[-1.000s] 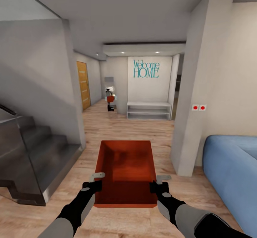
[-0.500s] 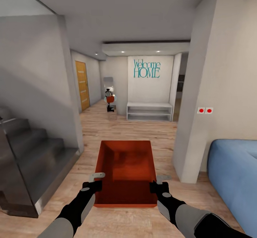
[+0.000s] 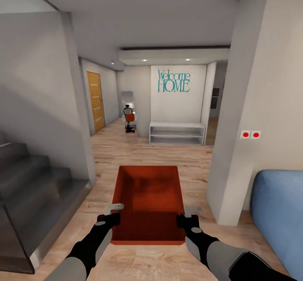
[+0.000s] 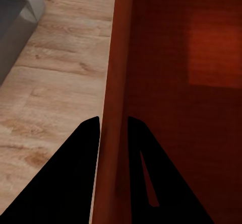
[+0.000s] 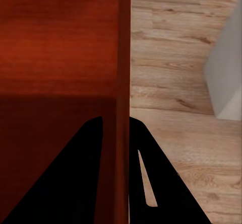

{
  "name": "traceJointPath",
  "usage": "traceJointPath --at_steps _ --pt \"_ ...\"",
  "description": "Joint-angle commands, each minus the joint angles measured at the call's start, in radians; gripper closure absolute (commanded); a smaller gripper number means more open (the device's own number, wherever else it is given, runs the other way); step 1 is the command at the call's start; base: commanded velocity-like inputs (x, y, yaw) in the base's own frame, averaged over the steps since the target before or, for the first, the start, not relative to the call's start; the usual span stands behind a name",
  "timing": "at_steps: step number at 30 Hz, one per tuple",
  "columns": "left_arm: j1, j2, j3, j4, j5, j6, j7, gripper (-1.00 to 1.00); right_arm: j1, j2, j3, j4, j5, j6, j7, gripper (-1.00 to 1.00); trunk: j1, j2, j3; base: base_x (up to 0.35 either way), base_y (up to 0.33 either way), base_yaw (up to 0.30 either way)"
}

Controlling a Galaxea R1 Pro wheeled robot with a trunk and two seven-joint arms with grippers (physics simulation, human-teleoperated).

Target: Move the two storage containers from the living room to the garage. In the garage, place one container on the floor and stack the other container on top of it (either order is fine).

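Observation:
One orange-red storage container [image 3: 148, 199] hangs level above the light wood-plank floor [image 3: 147, 155], carried between both arms. My left gripper [image 3: 113, 213] is shut on its left wall, and my right gripper [image 3: 188, 214] is shut on its right wall. In the left wrist view the thin red wall [image 4: 114, 83] runs between the dark fingers of the left gripper [image 4: 113, 121]. The right wrist view has the same arrangement, with the wall [image 5: 123, 58] pinched in the right gripper [image 5: 116, 119]. The tray is empty inside.
Grey stairs [image 3: 33, 192] rise at the left and a blue sofa [image 3: 280, 213] stands at the right behind a white wall corner [image 3: 235, 146]. Ahead, the hallway leads to a white shelf bench [image 3: 176, 132], a wooden door [image 3: 96, 100] and a small dark-and-orange figure [image 3: 130, 118].
The whole view has advanced down the hall: stairs and sofa slid outward toward the picture's edges. The container and both grippers keep the same hold.

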Motion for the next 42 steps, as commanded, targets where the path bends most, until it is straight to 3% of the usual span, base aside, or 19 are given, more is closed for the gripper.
traceJointPath --at_steps 1,42 --pt "-0.001 0.014 0.038 -0.002 -0.004 0.008 0.016 1.00 -0.001 -0.002 -0.011 0.000 -0.015 -0.005 -0.003 1.00 0.001 -0.002 -0.002 0.322 0.000 0.000" --pt "-0.001 0.020 0.040 -0.005 -0.006 0.008 0.015 1.00 -0.001 -0.001 -0.012 0.000 -0.014 -0.005 -0.005 1.00 0.001 -0.002 -0.002 0.322 0.000 0.000"
